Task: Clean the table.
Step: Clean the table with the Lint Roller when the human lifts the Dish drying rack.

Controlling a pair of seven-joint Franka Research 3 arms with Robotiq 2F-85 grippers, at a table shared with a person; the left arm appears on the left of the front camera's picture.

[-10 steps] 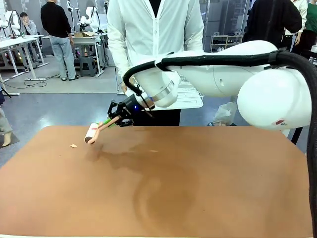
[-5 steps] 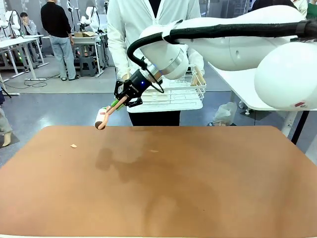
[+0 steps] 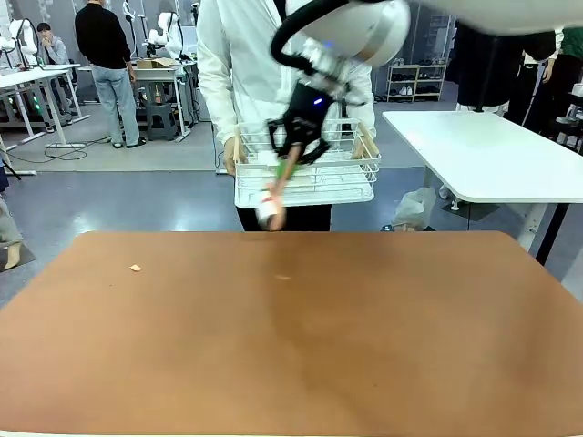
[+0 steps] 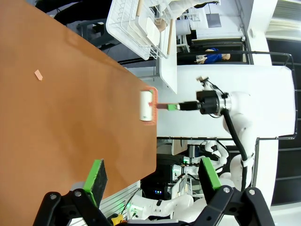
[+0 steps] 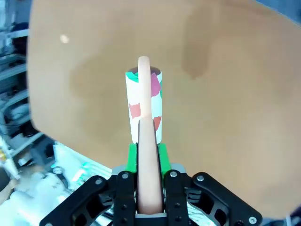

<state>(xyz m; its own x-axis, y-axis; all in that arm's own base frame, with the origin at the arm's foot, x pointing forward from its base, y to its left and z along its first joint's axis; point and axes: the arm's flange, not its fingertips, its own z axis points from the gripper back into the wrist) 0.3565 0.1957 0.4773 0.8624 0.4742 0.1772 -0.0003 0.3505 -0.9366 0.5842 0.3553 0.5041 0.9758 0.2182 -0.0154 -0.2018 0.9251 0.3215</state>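
The table has a reddish-brown top; a small pale scrap lies near its far left and a second scrap near the far middle. My right gripper is raised above the far edge, shut on the pink handle of a lint roller whose head hangs just below a white wire basket. In the right wrist view the gripper clamps the handle, and the roller carries red, pink and green bits. My left gripper is open and holds nothing, off the table's side.
A person in a white shirt stands at the far side and holds the basket in front of them. A white-topped table stands at the back right. Other people and benches are far behind on the left.
My right arm has lifted the roller off the table's far left and swung it up and to the right, to just under the person's basket.
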